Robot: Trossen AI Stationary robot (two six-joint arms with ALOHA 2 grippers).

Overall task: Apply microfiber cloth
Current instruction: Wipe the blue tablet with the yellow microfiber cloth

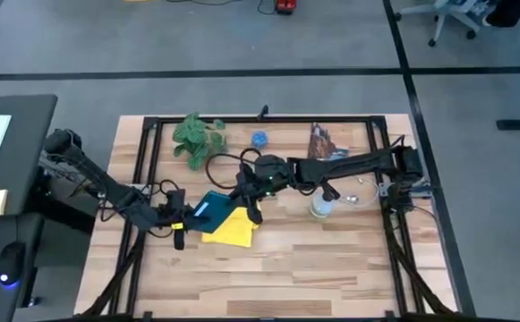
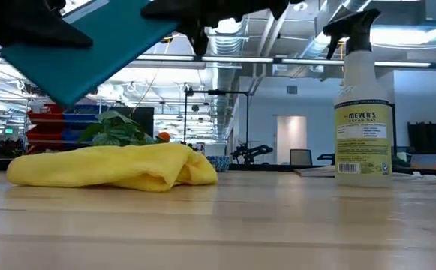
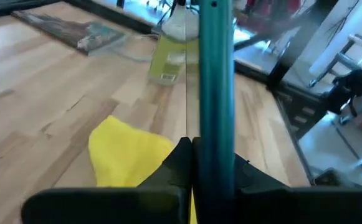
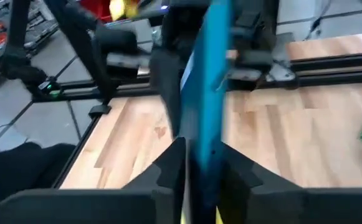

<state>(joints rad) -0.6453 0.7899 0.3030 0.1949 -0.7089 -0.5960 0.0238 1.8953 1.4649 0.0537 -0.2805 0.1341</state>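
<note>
Microfiber cloth [image 1: 230, 229] lies crumpled on table; both end effectors, left [image 1: 188, 215] and right [image 1: 244, 196], clamp the teal tablet [image 1: 209, 211].

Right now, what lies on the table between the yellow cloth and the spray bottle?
Nothing: in the low view, only bare wood separates the microfiber cloth from the spray bottle.

Counted items on or above the table: 1 microfiber cloth [image 1: 231, 230], yellow, lower centre of the high view; 1 teal tablet [image 1: 209, 211], held up by the grippers; 1 spray bottle [image 1: 321, 207], right of centre; 1 green plant [image 1: 196, 137], upper left; 1 small blue ball [image 1: 260, 139], upper centre; 1 brown patterned object [image 1: 324, 142], upper right. Robot arms: 2, bearing 1 left gripper [image 1: 181, 217] and 1 right gripper [image 1: 248, 202].
</note>
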